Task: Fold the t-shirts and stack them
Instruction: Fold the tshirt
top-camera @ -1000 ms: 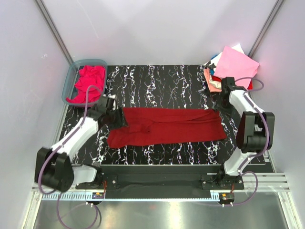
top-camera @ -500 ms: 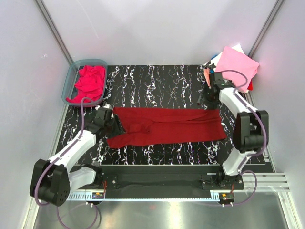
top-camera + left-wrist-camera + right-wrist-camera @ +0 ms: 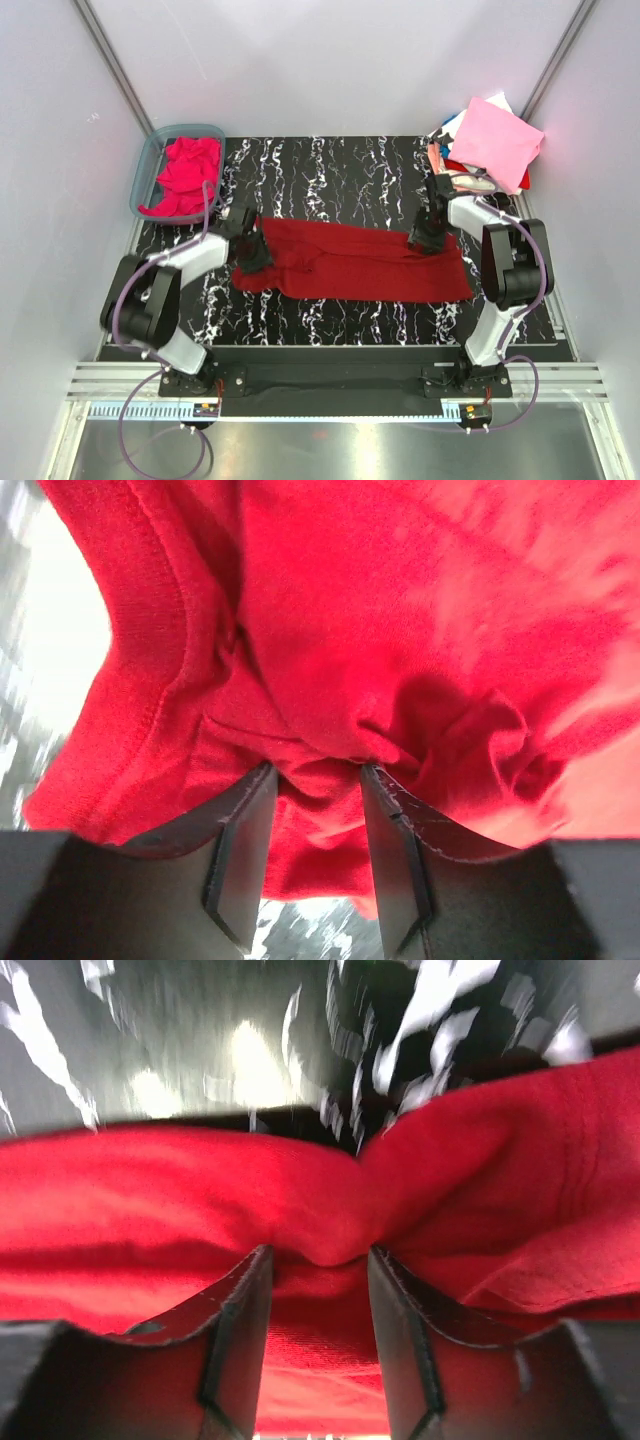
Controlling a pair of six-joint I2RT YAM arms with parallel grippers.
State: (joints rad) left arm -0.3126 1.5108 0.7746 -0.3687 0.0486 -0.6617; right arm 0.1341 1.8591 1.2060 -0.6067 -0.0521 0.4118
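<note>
On marbled black table [image 3: 330, 170], soft crimson t-shirt [image 3: 350, 265], long band, both jaws pinching its bunched cloth.

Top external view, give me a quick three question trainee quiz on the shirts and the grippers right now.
1. True or false: the dark crimson cloth t-shirt lies on the black white-veined table.
2. What is in the translucent blue-grey plastic tub? A) bright magenta-pink cloth shirt B) folded white towel C) nothing
3. Fill in: the left gripper and right gripper each pinch the ___.
Key: 1 true; 2 A; 3 dark crimson cloth t-shirt.
</note>
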